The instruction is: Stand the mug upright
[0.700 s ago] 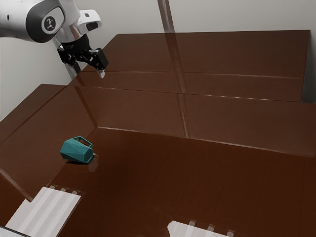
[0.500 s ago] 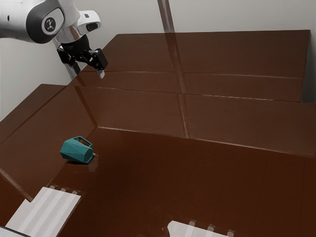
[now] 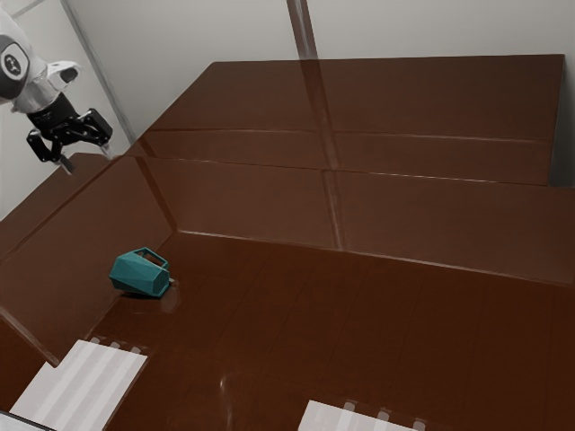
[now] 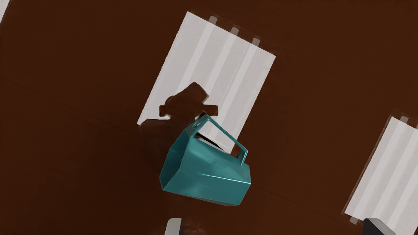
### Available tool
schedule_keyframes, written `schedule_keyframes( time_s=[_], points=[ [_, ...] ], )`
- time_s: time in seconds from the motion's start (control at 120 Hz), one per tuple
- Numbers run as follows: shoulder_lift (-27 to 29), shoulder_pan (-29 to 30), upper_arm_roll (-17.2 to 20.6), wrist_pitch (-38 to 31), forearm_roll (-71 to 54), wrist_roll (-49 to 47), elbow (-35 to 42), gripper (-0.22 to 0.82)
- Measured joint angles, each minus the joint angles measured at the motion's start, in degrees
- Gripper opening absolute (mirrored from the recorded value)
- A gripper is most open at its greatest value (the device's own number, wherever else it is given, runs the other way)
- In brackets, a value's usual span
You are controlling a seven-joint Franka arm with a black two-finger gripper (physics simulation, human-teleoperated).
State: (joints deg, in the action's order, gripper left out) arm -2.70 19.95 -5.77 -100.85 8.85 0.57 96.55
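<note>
Teal mug [image 3: 139,273]: on its side on the brown tabletop [image 3: 404,359], below and apart from the raised gripper [image 3: 88,160]; a nudge could roll it.
Fingers [image 4: 173,227]: spread wide, holding nothing; if they descend off-centre, one could land on the mug.
Handle [image 4: 227,135]: could catch a finger and spoil the grip.
Faceted walls: taper may let the mug slip as it turns.
Base: let go while tilted, it could topple back.

The worktop [image 3: 404,350] looks smooth and glossy, the mug [image 4: 209,182] smooth with a soft sheen, the wall [image 3: 431,27] matt.
</note>
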Motion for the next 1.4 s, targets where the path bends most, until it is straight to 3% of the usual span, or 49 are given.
schedule_keyframes(
  time_s=[0.267,0.425,0.692,1.4],
  points=[
    [-12.77,1.53,-5.63,1.93,9.37,8.30,-3.97,0.60],
    [-19.94,1.95,-10.14,7.61,14.80,14.24,-8.81,0.60],
    [-28.32,2.09,-11.61,13.82,21.00,23.22,-11.23,0.60],
    [-29.35,0.47,-12.02,22.66,27.76,34.38,-5.25,0.60]
  ],
)
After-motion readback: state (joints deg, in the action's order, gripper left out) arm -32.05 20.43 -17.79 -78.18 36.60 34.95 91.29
